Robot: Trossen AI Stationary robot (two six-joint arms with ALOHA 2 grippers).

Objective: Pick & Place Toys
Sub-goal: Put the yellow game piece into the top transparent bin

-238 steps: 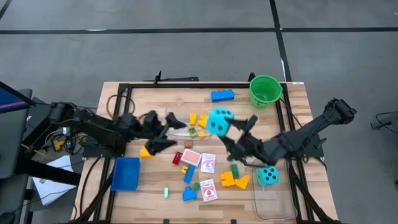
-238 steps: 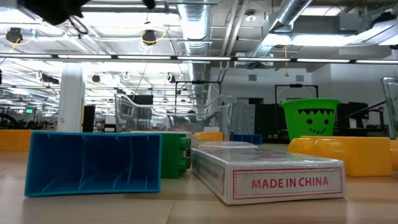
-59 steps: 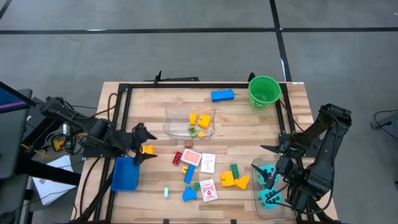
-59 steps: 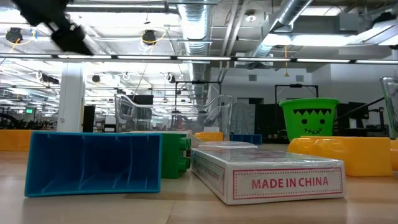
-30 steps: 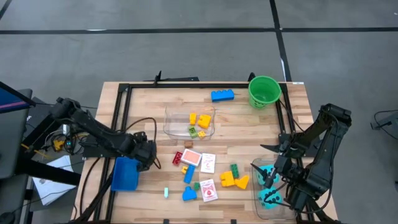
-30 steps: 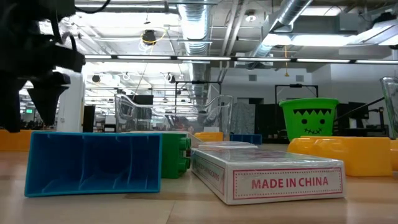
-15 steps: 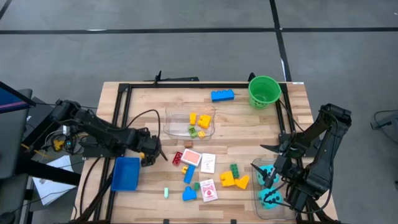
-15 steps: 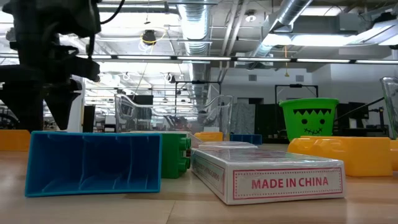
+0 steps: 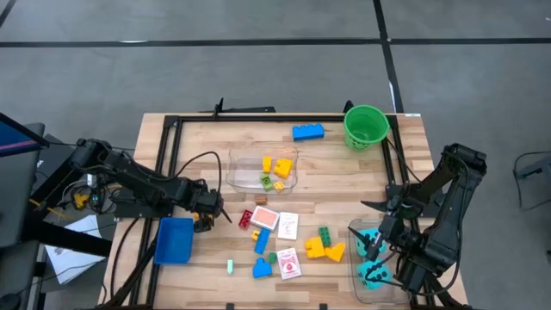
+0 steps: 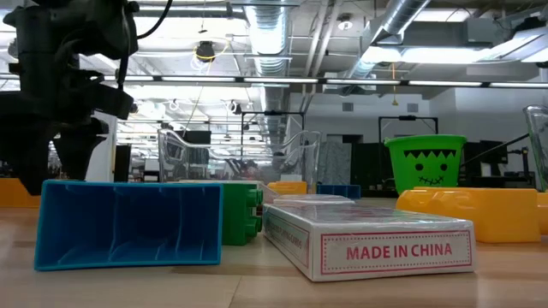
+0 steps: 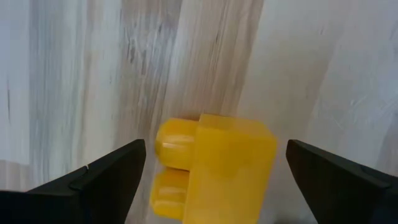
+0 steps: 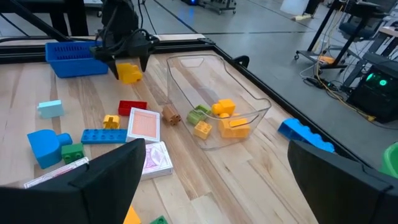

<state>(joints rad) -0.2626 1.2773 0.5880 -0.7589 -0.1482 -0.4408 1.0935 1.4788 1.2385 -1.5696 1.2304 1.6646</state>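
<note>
Overhead view, w/ wrist and low views. Left pincer (image 9: 207, 215) sat low at approx. 9 o'clock of the worktop (image 9: 336, 172), fingers spread wide, straddling a yellow brick (image 11: 211, 165) that lay on the wood; in the left wrist view the brick lay between the two dark fingers (image 11: 93, 183), clear of both. The right wrist view showed the same pincer poised over the brick, just beside the blue tray (image 9: 174, 239), which lay at 8 o'clock.

Right pincer (image 9: 372, 245) was at approx. 4 o'clock, opened wide and empty, above a clear tub (image 9: 357, 280) holding teal dice (image 9: 377, 274).

Centre of worktop: a second clear tub (image 9: 250, 168) w/ yellow and green bricks (image 9: 274, 170) inside. At 12 o'clock lay a blue brick (image 9: 307, 132); at 1 o'clock stood the green bucket (image 9: 367, 126).

Loose toys, 6 o'clock sector: picture cards (image 9: 287, 226), a red brick (image 9: 246, 219), a long blue brick (image 9: 261, 242), a green brick (image 9: 325, 236), a yellow-orange brick cluster (image 9: 324, 250) and a rounded blue brick (image 9: 262, 269), all near each other. A small pale-teal piece (image 9: 231, 266) lay a little apart at 7 o'clock.

Low view: a blue brick and a card box in foreground; left arm's dark body above at one side.
</note>
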